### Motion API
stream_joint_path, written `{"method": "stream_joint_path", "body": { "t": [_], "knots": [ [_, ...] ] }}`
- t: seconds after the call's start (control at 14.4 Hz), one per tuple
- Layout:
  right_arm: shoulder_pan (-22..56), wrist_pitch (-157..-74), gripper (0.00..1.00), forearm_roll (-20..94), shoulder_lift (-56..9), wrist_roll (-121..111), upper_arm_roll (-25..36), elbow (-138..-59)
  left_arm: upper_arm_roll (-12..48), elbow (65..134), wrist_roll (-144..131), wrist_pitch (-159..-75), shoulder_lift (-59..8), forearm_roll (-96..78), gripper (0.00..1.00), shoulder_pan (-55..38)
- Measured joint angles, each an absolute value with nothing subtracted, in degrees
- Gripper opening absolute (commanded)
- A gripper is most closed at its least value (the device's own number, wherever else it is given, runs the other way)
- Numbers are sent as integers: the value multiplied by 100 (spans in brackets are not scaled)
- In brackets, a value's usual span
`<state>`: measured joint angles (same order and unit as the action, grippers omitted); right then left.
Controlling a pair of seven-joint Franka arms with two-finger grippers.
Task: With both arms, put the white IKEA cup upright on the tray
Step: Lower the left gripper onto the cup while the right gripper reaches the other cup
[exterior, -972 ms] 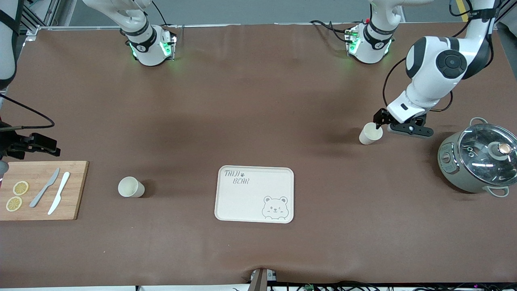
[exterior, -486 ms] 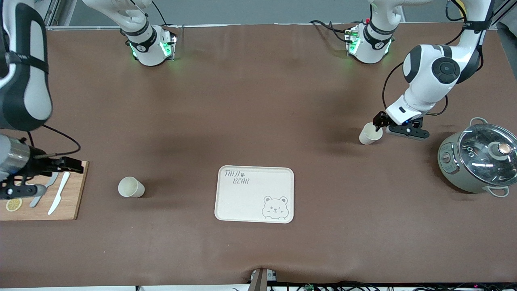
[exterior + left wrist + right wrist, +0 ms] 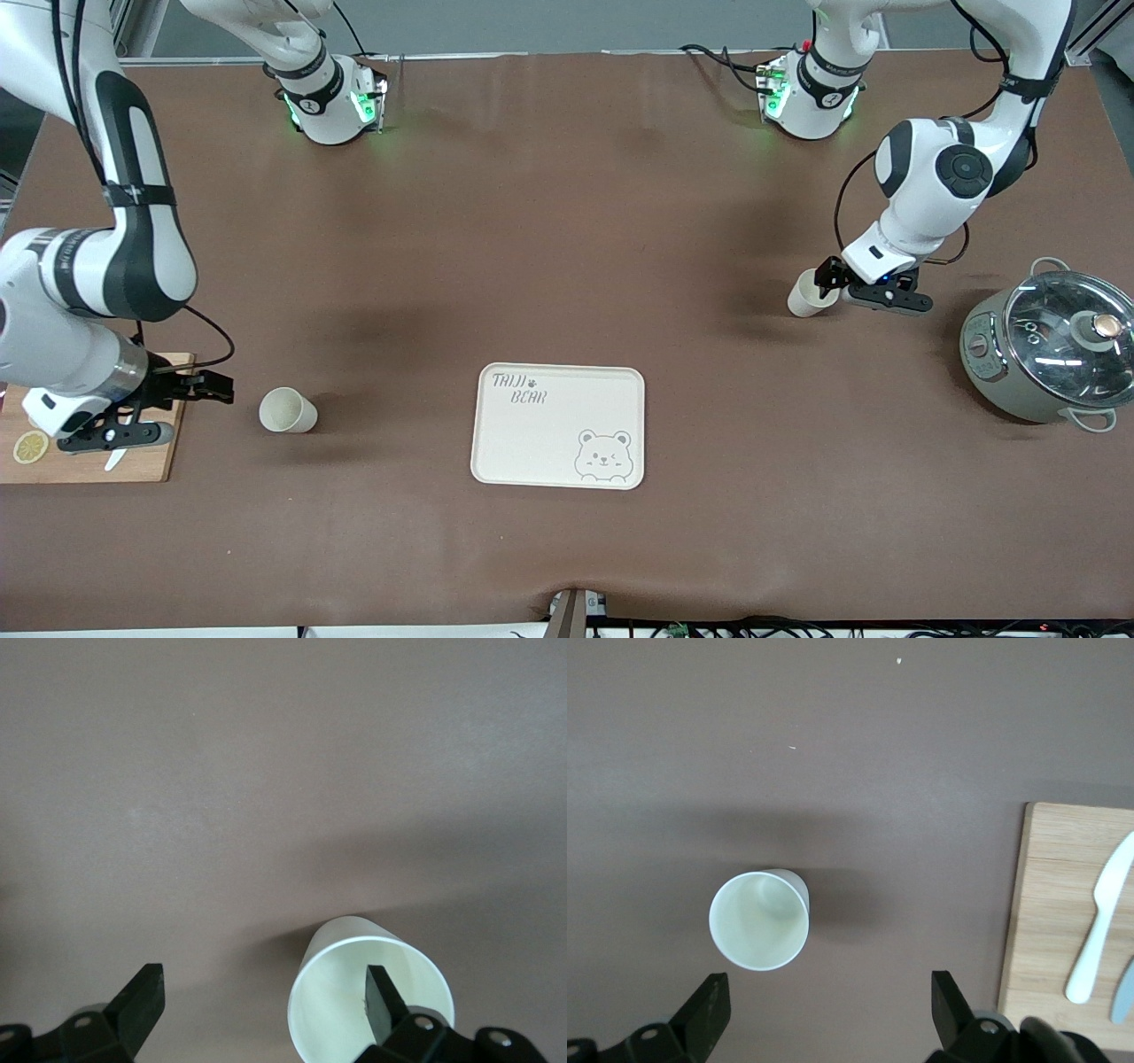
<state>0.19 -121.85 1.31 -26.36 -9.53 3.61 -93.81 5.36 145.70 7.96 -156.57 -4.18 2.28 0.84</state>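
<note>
I am seeing two cups: one [image 3: 287, 411] near my right gripper [image 3: 199, 388], one [image 3: 811, 293] at my left gripper [image 3: 831, 276]. I am counting one tray [image 3: 558, 425], one board [image 3: 151, 447], one pot [image 3: 1045, 347], one lemon slice [image 3: 30, 446] showing, and two knives, white [image 3: 1099, 921] and grey [image 3: 1123, 992].
</note>
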Motion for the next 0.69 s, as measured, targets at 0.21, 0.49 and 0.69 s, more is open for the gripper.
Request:
{"method": "stream_joint_path", "body": {
  "t": [0.21,0.49,0.69],
  "knots": [
    [75,-12592,100,131,-2678,-953,347,-9688,536,14600,808,-15800,-569,228,100,107],
    [107,-12978,100,131,-2931,-953,347,-9743,536,14644,808,-15813,-668,228,100,108],
    [114,-13148,100,131,-3055,-953,347,-9743,536,14759,808,-15815,-682,228,100,108]
  ]
}}
